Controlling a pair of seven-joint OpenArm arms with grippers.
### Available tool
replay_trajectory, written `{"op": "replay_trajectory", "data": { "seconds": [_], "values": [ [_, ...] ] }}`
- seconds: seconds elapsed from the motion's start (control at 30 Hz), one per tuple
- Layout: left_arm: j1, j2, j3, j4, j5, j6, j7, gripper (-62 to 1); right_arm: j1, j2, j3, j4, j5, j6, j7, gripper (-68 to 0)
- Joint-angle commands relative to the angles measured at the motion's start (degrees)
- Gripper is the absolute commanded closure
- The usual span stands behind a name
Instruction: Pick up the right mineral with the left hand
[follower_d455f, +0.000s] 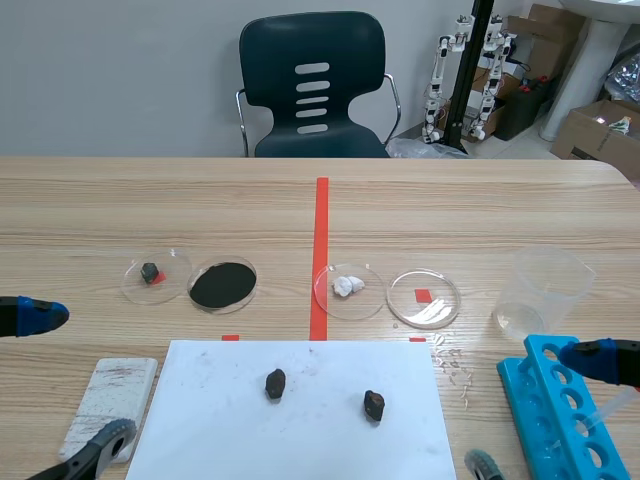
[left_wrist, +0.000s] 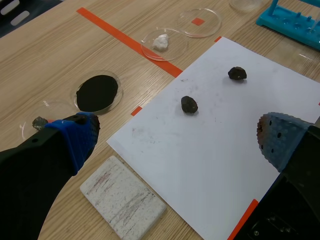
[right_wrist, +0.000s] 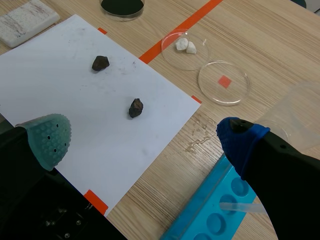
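The left pincer and right pincer both gape wide, the right mineral lying loose on white paper.

Your left gripper hangs low over the tabletop's near left corner, fingers spread wide. Your right gripper hangs low over the near right corner, fingers equally far apart.
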Motion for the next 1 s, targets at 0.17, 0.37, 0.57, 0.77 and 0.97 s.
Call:
{"op": "replay_trajectory", "data": {
  "seconds": [0.17,0.37,0.57,0.77,0.97],
  "values": [
    [-0.17,0.33,-0.04,0.90,-0.81,-0.13,-0.76,-62.3,0.02,0.31,0.20,0.72,0.63,0.00,1.09,-61.0],
    [-2.27,1.66,1.49,0.90,-1.22,-0.59,0.02,-62.3,0.02,0.31,0.20,0.72,0.63,0.00,1.09,-61.0],
    [-8.20,5.64,7.32,0.90,-1.18,-0.81,9.81,-62.3,0.02,0.31,0.20,0.72,0.63,0.00,1.09,-61.0],
    [-15.41,9.97,15.28,0.87,-1.20,-0.68,23.39,-62.3,0.02,0.31,0.20,0.72,0.63,0.00,1.09,-61.0],
    [-20.20,14.05,22.71,0.87,-1.09,4.26,32.83,-62.3,0.02,0.31,0.20,0.72,0.63,0.00,1.09,-61.0]
  ]
}}
